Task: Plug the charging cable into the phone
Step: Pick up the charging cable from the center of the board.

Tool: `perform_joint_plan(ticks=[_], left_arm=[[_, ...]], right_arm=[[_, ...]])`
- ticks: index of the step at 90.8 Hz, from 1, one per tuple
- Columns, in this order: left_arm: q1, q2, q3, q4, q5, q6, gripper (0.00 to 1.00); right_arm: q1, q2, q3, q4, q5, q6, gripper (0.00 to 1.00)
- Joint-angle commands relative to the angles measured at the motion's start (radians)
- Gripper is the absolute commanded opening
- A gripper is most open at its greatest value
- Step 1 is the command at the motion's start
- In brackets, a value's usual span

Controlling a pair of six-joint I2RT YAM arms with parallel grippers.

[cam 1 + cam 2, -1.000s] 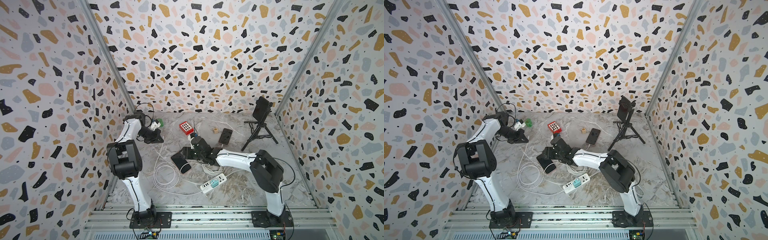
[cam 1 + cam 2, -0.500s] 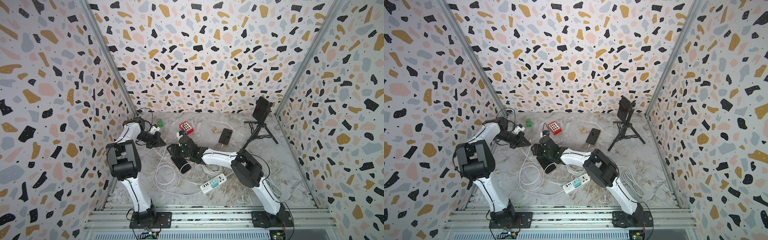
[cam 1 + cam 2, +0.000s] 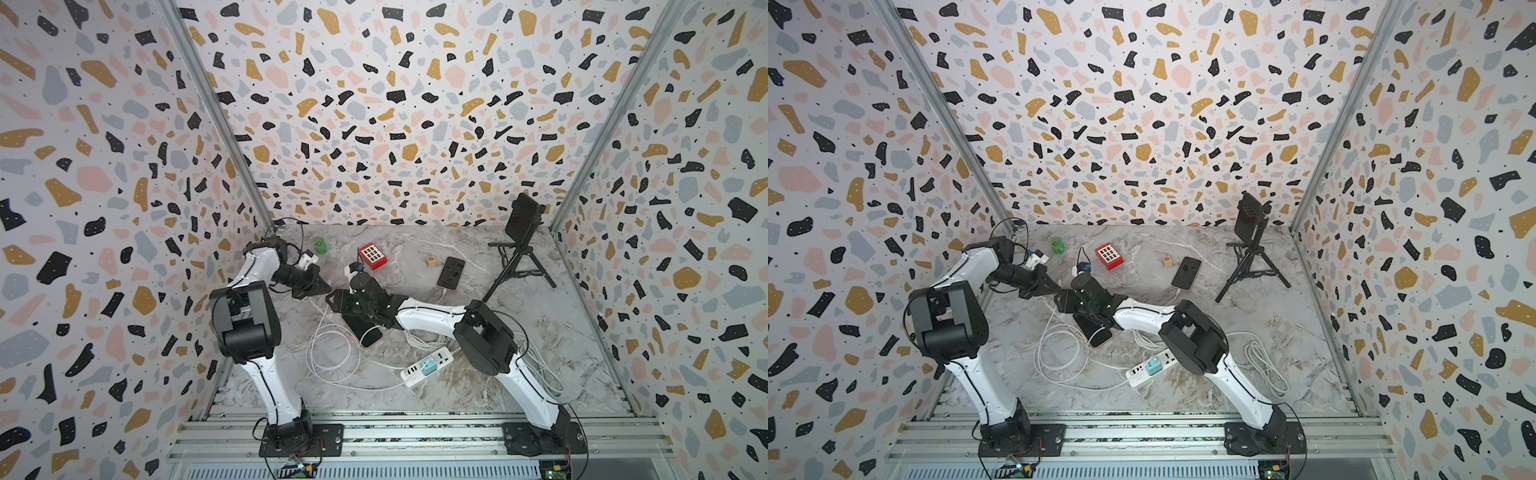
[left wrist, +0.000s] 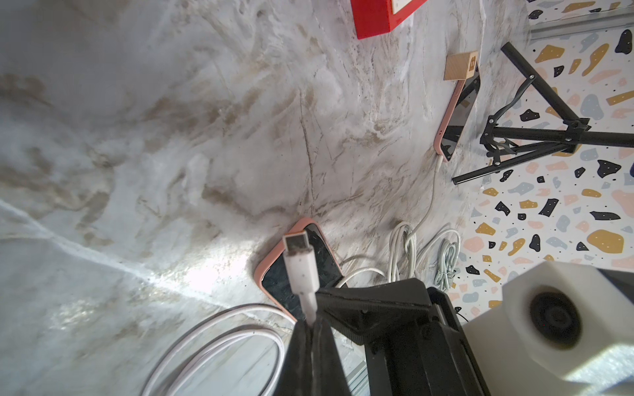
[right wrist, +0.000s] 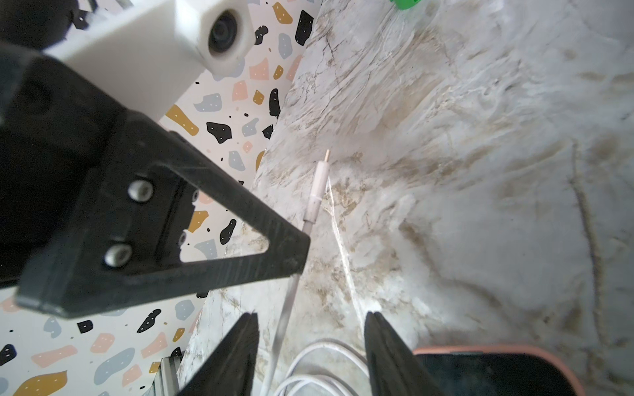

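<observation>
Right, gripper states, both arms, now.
Left gripper: closed on the charging cable, just behind its plug.
Right gripper: open, with the cable running between its jaws, not clamped.

Marbled worktop [image 3: 540, 332] bearing 2 phones: near phone [image 3: 371, 337] at centre, far phone [image 3: 451, 272] behind (lead plugged in). Also red box [image 3: 372, 256], wooden cube [image 3: 430, 261] just beside the far phone, green object [image 3: 320, 245], tripod [image 3: 517, 266], power strip [image 3: 426, 368], looped white cable [image 4: 302, 267].

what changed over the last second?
The right hand swung across toward the left hand; its jaws stand open either side of the cable. The left hand eased toward it, away from the green object, still shut on the cable. Unmoved: phone, power strip, red box.
</observation>
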Motion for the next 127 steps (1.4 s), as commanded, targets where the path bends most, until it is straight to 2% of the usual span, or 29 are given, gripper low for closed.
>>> perform_joint_plan(ticks=[1, 28, 43, 46, 54, 75, 89, 116, 127], left_arm=[[0.004, -0.031, -0.025, -0.006, 0.039, -0.001, 0.00], [0.003, -0.039, -0.043, -0.018, 0.084, 0.005, 0.00], [0.022, -0.071, -0.019, -0.058, 0.103, 0.053, 0.45], [0.028, -0.086, -0.020, -0.057, 0.102, 0.059, 0.51], [0.050, -0.127, -0.029, -0.052, 0.108, 0.075, 0.61], [0.079, -0.210, -0.068, -0.070, 0.147, 0.151, 0.63], [0.085, -0.246, -0.082, -0.094, 0.285, 0.218, 0.64], [0.085, -0.275, 0.000, -0.364, 0.503, 0.572, 0.64], [0.085, -0.256, 0.034, -0.517, 0.566, 0.733, 0.64]], right_arm=[[0.006, 0.001, 0.042, 0.002, -0.011, 0.018, 0.51], [0.014, 0.045, 0.093, 0.000, -0.049, 0.028, 0.21], [0.015, 0.002, 0.049, -0.005, -0.066, -0.009, 0.05], [0.015, -0.016, 0.028, 0.010, -0.068, -0.015, 0.00], [0.015, -0.064, -0.023, 0.035, -0.080, -0.044, 0.00], [0.013, -0.204, -0.145, 0.076, -0.116, -0.147, 0.00], [0.011, -0.281, -0.214, 0.112, -0.202, -0.214, 0.00], [-0.001, -0.391, -0.315, 0.180, -0.361, -0.280, 0.00], [-0.007, -0.416, -0.361, 0.259, -0.388, -0.226, 0.00]])
